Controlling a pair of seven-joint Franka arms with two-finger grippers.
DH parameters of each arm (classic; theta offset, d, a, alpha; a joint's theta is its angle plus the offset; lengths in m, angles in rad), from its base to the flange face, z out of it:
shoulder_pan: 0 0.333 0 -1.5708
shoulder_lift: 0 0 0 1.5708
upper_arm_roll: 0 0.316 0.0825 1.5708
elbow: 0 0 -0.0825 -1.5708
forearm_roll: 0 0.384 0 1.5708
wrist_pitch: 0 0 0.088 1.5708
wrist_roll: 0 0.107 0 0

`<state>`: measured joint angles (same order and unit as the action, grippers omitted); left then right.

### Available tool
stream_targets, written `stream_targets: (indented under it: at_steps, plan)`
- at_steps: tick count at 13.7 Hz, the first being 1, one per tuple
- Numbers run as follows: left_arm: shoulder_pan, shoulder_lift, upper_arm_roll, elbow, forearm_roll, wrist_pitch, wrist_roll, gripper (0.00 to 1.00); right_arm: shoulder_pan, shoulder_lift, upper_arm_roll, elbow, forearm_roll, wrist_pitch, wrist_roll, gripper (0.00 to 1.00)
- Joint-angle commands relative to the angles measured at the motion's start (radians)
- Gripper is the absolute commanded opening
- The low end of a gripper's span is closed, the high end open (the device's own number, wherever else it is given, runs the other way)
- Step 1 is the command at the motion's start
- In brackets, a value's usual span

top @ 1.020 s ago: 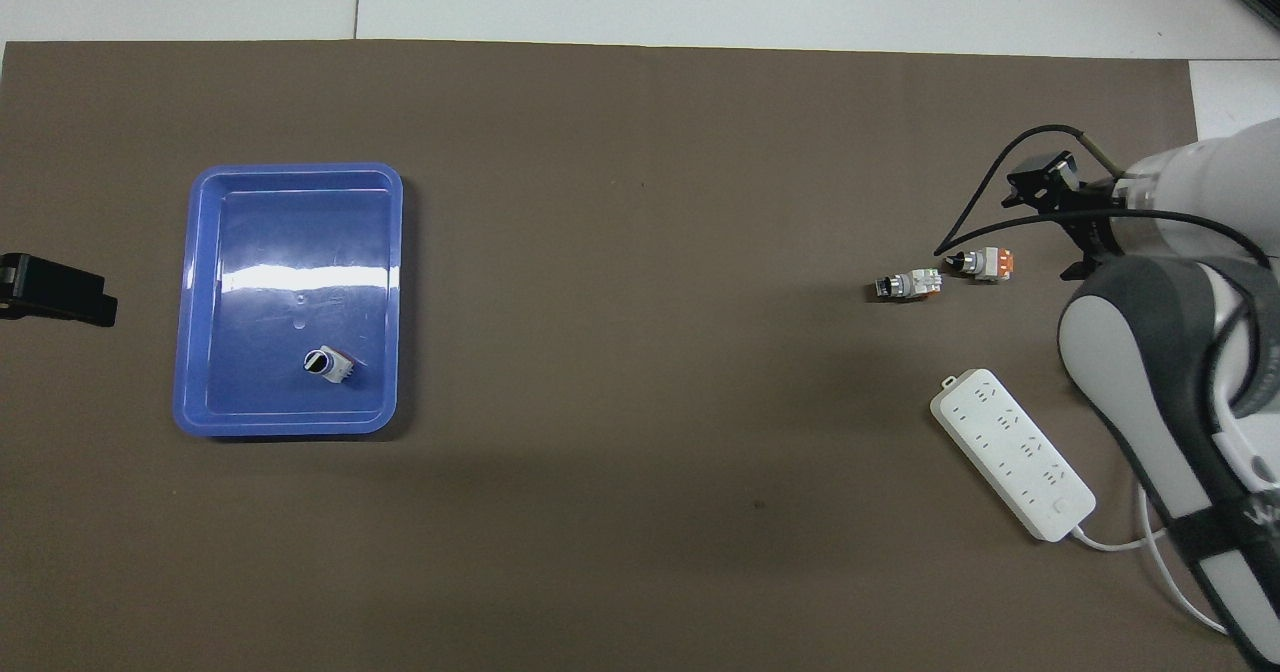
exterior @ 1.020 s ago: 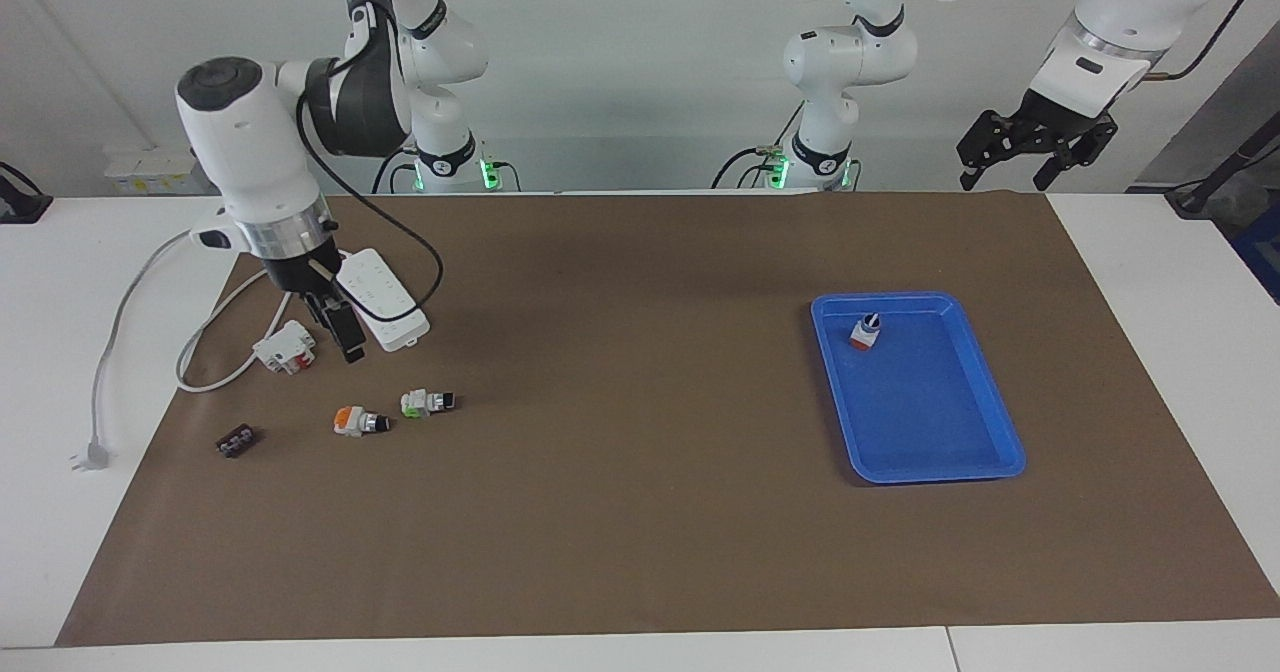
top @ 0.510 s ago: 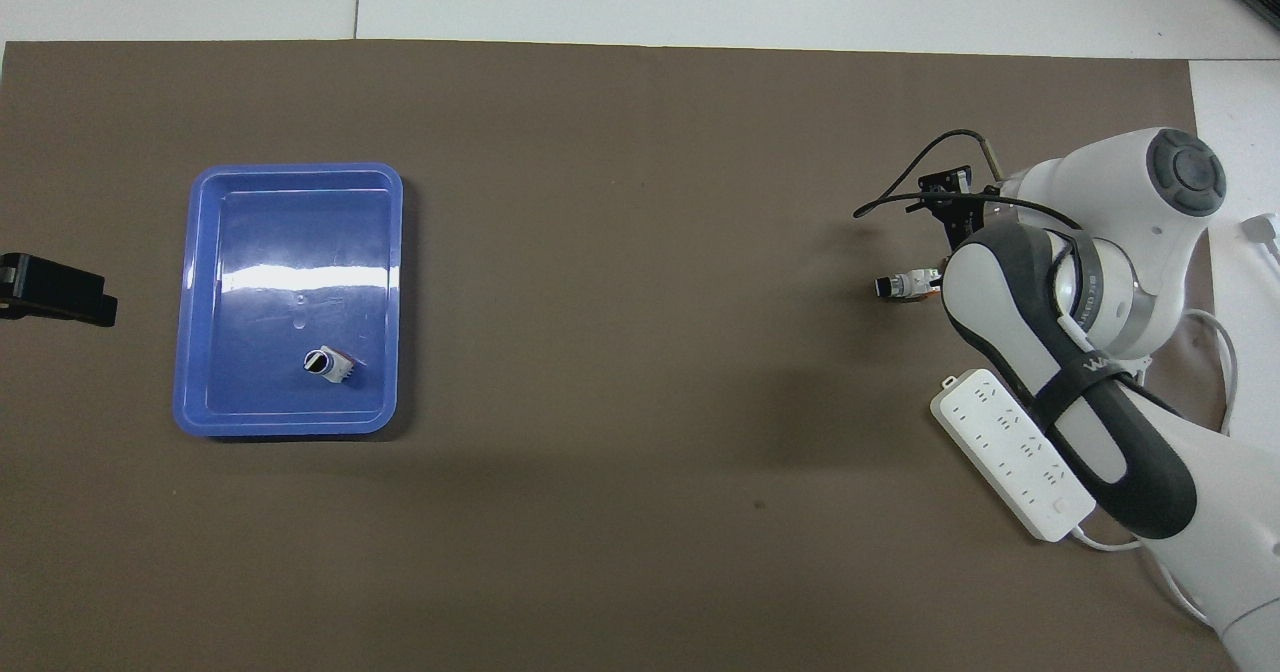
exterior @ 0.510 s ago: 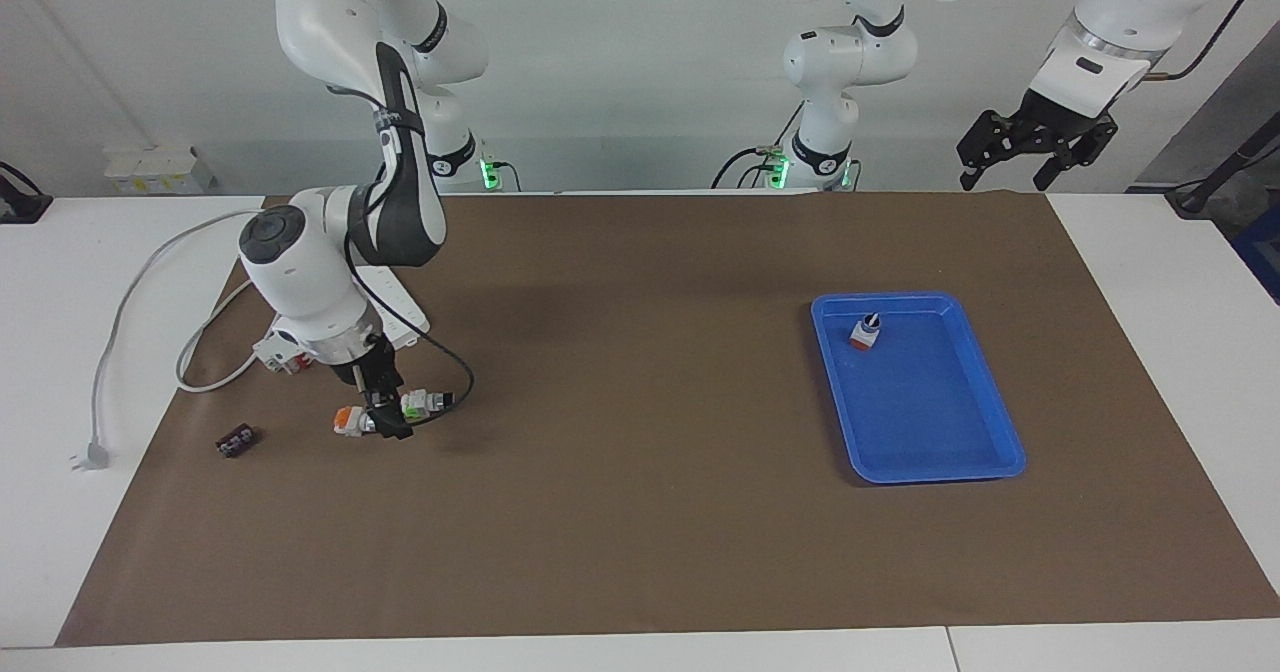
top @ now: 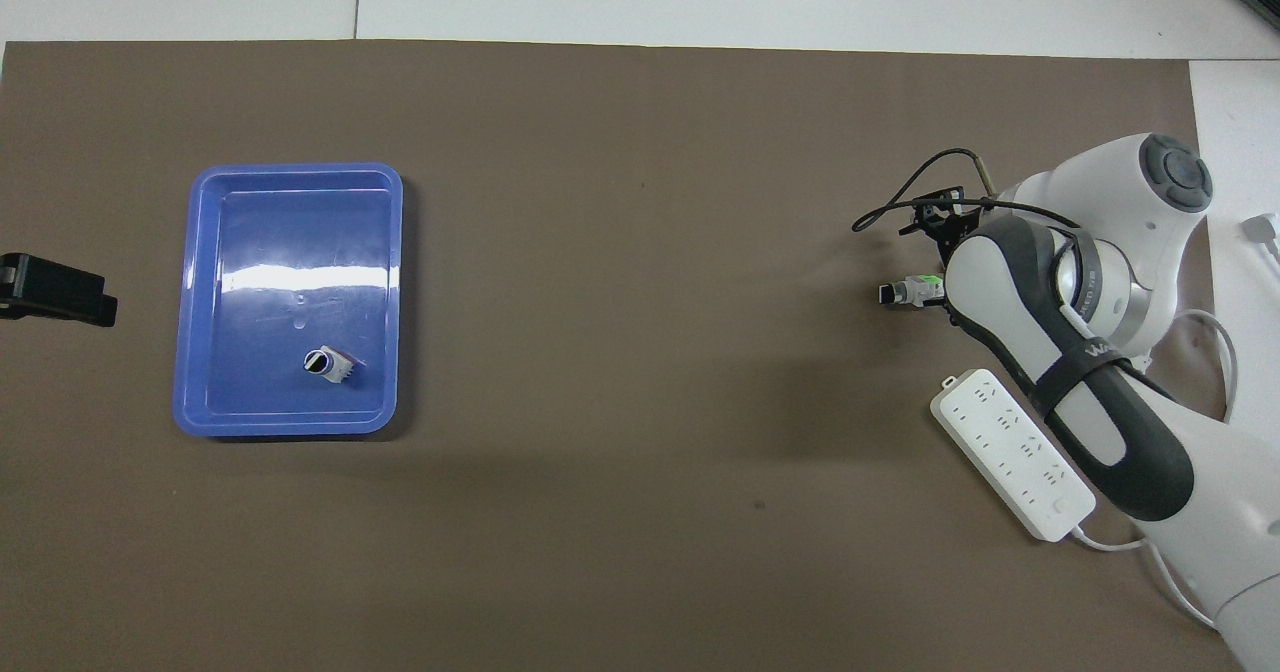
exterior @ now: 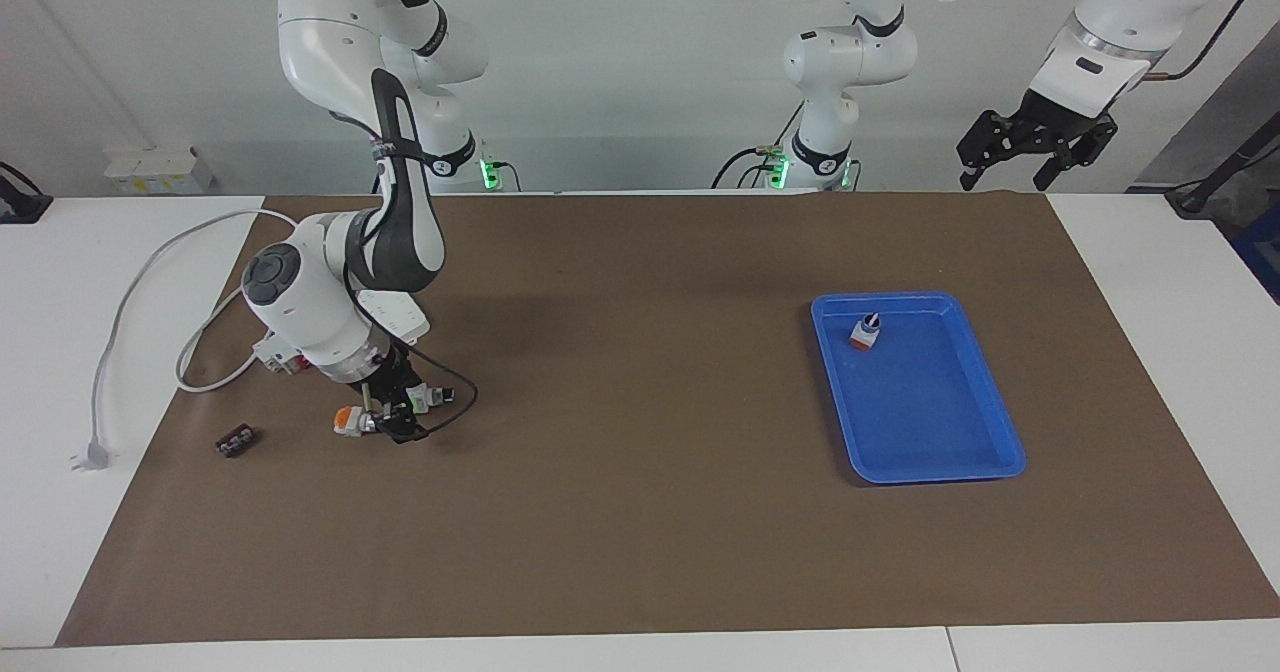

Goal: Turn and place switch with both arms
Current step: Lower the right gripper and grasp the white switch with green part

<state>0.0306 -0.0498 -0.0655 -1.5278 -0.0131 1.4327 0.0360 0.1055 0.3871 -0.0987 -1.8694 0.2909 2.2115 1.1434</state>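
The switch [exterior: 427,396] with the green end lies on the brown mat toward the right arm's end of the table, its black knob pointing to the table's middle. It also shows in the overhead view [top: 912,290]. My right gripper [exterior: 400,414] is down at the mat, right at the switch's green end, between it and an orange-ended switch [exterior: 347,419]. Its forearm hides the contact from above. My left gripper [exterior: 1035,142] hangs high over the left arm's end of the table, claws spread and empty; it waits.
A blue tray [exterior: 930,412] [top: 290,222] holds another switch [exterior: 866,332] [top: 328,363]. A white power strip [top: 1010,452] with its cable, a white-and-red block [exterior: 278,352] and a small black part [exterior: 237,441] lie around the right arm.
My right arm swung down from higher up to the two switches, then lowered and tilted a little more. The green switch barely shifted. The left arm has not moved.
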Motion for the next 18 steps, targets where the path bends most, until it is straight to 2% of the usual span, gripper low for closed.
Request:
stream_targets:
  at_steps: [1,7,8,10,12,13,14,18]
  plan:
    - [0.008,-0.024,-0.008,-0.026,0.016,-0.003,-0.01,1.0,-0.013,-0.017,0.005,-0.017,0.02,-0.026,-0.001,1.0]
    - [0.008,-0.024,-0.008,-0.026,0.016,-0.003,-0.008,1.0,-0.015,-0.042,0.005,-0.088,0.022,-0.006,-0.036,0.99]
    - [0.008,-0.024,-0.008,-0.026,0.016,-0.003,-0.01,1.0,-0.017,-0.042,0.005,-0.089,0.022,-0.006,-0.04,0.97]
    - [0.008,-0.024,-0.008,-0.026,0.016,-0.003,-0.01,1.0,-0.032,-0.042,0.005,-0.088,0.022,-0.016,-0.066,0.6]
    - [0.008,-0.024,-0.008,-0.026,0.016,-0.003,-0.008,1.0,-0.035,-0.043,0.005,-0.085,0.022,-0.021,-0.068,0.37]
    - [0.008,-0.024,-0.008,-0.026,0.016,-0.003,-0.01,1.0,-0.037,-0.044,0.005,-0.085,0.022,-0.022,-0.071,0.09]
    - [0.008,-0.024,-0.008,-0.026,0.016,-0.003,-0.01,1.0,-0.035,-0.045,0.005,-0.086,0.022,-0.021,-0.073,0.0]
    - [0.008,-0.024,-0.008,-0.026,0.016,-0.003,-0.008,1.0,-0.03,-0.065,0.011,-0.071,0.039,-0.027,-0.106,0.0]
